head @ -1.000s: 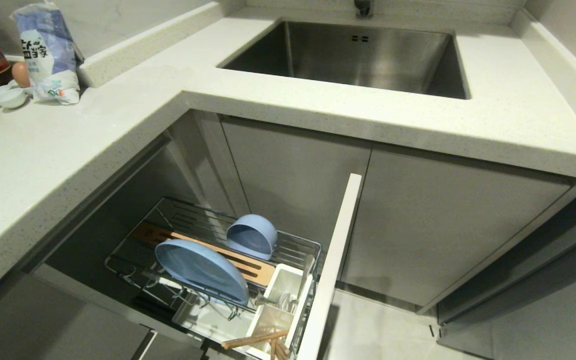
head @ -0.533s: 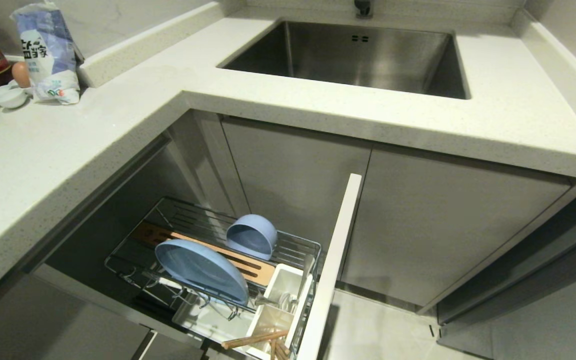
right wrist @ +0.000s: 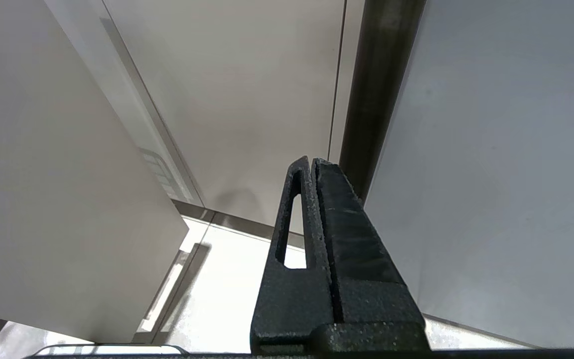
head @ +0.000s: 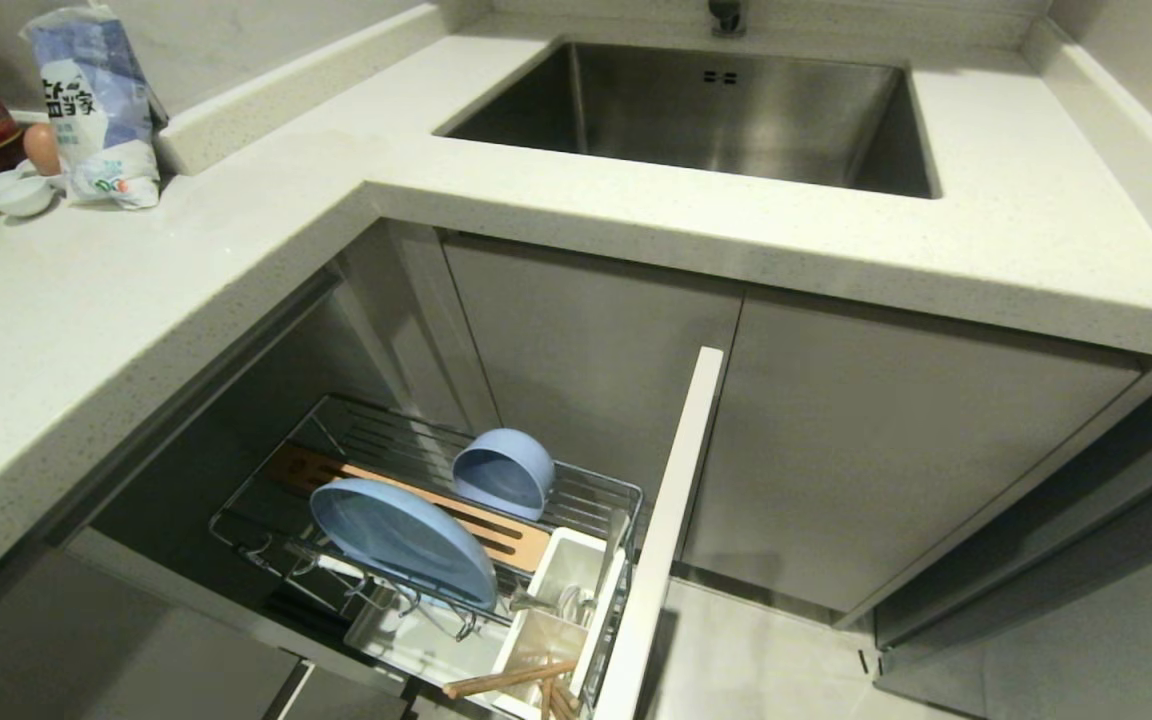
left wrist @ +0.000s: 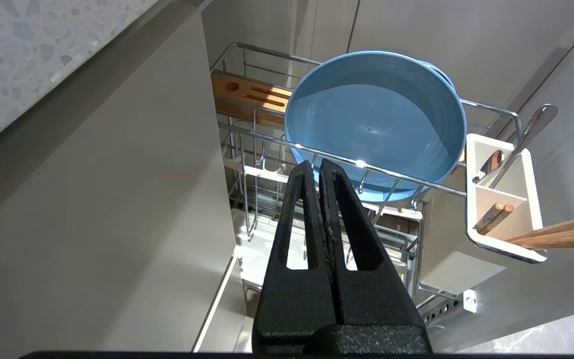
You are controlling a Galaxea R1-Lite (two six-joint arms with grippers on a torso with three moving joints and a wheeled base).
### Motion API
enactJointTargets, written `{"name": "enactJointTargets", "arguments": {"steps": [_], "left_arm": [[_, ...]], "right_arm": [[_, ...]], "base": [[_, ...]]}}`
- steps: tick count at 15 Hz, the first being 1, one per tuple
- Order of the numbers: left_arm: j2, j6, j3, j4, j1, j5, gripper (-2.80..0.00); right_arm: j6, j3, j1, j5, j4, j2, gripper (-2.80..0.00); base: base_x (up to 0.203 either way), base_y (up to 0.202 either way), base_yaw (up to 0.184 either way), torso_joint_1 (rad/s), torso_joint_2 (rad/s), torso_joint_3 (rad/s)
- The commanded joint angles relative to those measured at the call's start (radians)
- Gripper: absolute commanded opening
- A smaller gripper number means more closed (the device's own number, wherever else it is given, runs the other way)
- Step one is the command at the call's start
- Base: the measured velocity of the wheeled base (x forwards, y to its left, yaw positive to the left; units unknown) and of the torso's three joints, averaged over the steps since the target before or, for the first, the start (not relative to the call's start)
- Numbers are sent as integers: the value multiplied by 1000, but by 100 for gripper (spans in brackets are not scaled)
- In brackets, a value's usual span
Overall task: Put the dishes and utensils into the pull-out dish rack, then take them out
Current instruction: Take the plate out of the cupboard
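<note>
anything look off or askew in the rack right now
Only the pair of light wooden chopsticks: they lie tilted, poking out over the rim of the white plastic caddy instead of standing. The oval light-blue plate sits upright.

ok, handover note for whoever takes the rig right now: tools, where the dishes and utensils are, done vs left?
Left tool: shut, empty, hanging above the open pull-out dish rack.
Right tool: shut, empty, facing cabinet fronts, off the work.
Light-blue oval plate stands on edge in the wire slots; blue bowl lies on its side behind the wooden bar.
Chopsticks and metal spoon sit in the white utensil caddy.
Done: loading, by the look of it.
Left: unload all four; the countertop holds none of them yet.
</note>
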Motion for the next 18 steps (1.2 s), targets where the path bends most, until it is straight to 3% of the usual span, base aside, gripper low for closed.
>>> {"name": "enactJointTargets", "arguments": {"steps": [1, 6, 8, 10, 12, 14, 16, 18], "left_arm": [[1, 0, 13, -1, 0, 0, -280], [1, 11, 3, 1, 0, -4, -280], [2, 19, -73, 10, 0, -17, -280], [16, 43, -306, 121, 0, -30, -280], [63, 106, -594, 316, 1, -34, -280], [181, 157, -853, 454, 11, -46, -280], [391, 163, -1040, 466, 54, -57, -280], [579, 90, -1167, 406, 91, -63, -280]], "right_arm": [[1, 26, 0, 0, -1, -1, -280], [1, 26, 0, 0, -1, -1, -280], [1, 26, 0, 0, -1, -1, -280], [0, 26, 0, 0, -1, -1, -280], [1, 26, 0, 0, -1, -1, -280], [1, 26, 0, 0, -1, -1, -280], [0, 26, 0, 0, -1, -1, -280], [0, 26, 0, 0, -1, -1, -280]], "base": [[0, 0, 0, 0, 0, 0], [0, 0, 0, 0, 0, 0], [0, 0, 0, 0, 0, 0], [0, 0, 0, 0, 0, 0], [0, 0, 0, 0, 0, 0], [0, 0, 0, 0, 0, 0], [0, 0, 0, 0, 0, 0], [0, 0, 0, 0, 0, 0]]}}
